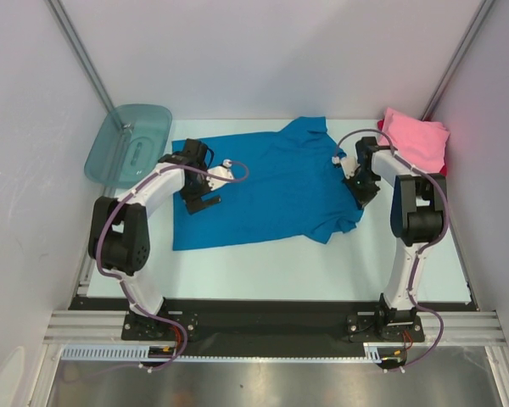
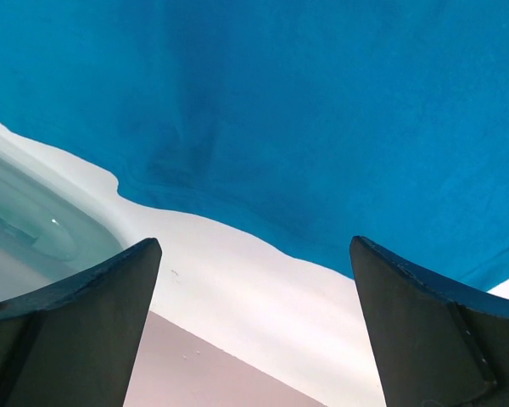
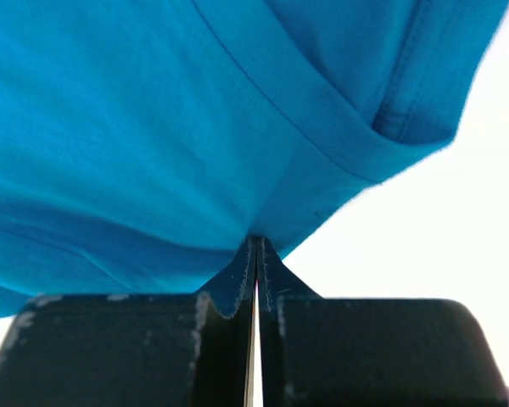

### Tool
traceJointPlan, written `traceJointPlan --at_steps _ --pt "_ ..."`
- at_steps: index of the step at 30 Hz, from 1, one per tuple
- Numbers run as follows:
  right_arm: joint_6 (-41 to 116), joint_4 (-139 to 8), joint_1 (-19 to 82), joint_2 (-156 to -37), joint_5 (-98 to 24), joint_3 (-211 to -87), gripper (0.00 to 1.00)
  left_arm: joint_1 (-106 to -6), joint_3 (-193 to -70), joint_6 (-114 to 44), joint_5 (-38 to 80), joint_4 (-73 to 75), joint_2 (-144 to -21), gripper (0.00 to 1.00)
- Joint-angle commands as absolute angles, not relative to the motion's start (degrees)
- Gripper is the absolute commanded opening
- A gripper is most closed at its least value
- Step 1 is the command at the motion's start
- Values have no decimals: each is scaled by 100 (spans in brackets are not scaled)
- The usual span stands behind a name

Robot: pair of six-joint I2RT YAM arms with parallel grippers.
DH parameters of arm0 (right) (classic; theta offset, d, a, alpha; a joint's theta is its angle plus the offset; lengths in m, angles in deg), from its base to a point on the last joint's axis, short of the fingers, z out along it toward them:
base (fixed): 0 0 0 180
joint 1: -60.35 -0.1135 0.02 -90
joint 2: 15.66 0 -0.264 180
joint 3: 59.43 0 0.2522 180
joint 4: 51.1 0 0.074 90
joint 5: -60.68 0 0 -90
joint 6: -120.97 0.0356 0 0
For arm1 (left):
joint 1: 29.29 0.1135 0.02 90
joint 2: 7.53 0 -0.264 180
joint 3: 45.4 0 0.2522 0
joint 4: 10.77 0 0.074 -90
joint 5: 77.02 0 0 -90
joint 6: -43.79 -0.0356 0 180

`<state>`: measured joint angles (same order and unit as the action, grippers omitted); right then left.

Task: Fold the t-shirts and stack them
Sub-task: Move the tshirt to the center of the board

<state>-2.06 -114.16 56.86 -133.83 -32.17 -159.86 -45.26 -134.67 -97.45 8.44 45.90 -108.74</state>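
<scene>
T-shirts: where are they now?

Me: The blue t-shirt (image 1: 263, 182) lies spread across the middle of the desk (image 1: 263, 271), its long straight edge toward the left edge. The pink t-shirt (image 1: 416, 140) sits folded in the far right corner, on something red. I take that for the stack, kept out of the folding space.

You: And your fingers?

Me: My right fingers (image 3: 254, 254) are clenched on a pinch of blue cloth at the shirt's right end, beside a stitched band. That is probably so I can carry that end over for a fold. My left fingers (image 1: 202, 202) are spread wide and hold nothing, poised over the shirt's left part, near its edge.

You: Why there?

Me: I judge that end needs its own grip before any lift, or the cloth would drag and bunch. The teal tub (image 1: 127, 144) in the far left corner plays no part.
</scene>
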Motion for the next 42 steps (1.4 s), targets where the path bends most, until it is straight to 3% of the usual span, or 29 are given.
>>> traceJointPlan --at_steps 1,16,21,28,30,33,36,39,40,42 --pt "-480 -12102 5938 -13274 -2677 -15520 0 -4564 -13387 -9964 972 4745 -10527 100" --pt "-1147 -12594 6351 -12728 -2097 -15194 0 -4564 -12973 -10870 1588 5668 -10289 100" --pt "-1051 -12664 6316 -12675 -2350 -15843 1 -4520 -13368 -10774 1605 5599 -10324 100" --pt "-1060 -12963 5870 -12570 -2756 -17372 54 -4467 -14510 -10624 1869 5546 -10105 100" --pt "-1069 -12920 5755 -12587 -2791 -17856 56 -4450 -14704 -10519 1913 5223 -9999 100" --pt "-781 -12543 5684 -12710 -2870 -18366 49 -4432 -14960 -10203 1887 4521 -9981 100" --pt "-429 -11927 5613 -13026 -2818 -18648 0 -4432 -15170 -9851 1764 4123 -10366 100" --pt "81 -11452 5543 -13543 -2870 -18971 0 -4432 -15688 -9500 1527 4375 -11286 19" --pt "370 -11391 5499 -13711 -2870 -19113 0 -4424 -16133 -9412 1535 4542 -11526 0" --pt "609 -11416 5446 -14254 -3054 -19647 0 -4423 -16906 -8964 1553 5006 -12279 0"
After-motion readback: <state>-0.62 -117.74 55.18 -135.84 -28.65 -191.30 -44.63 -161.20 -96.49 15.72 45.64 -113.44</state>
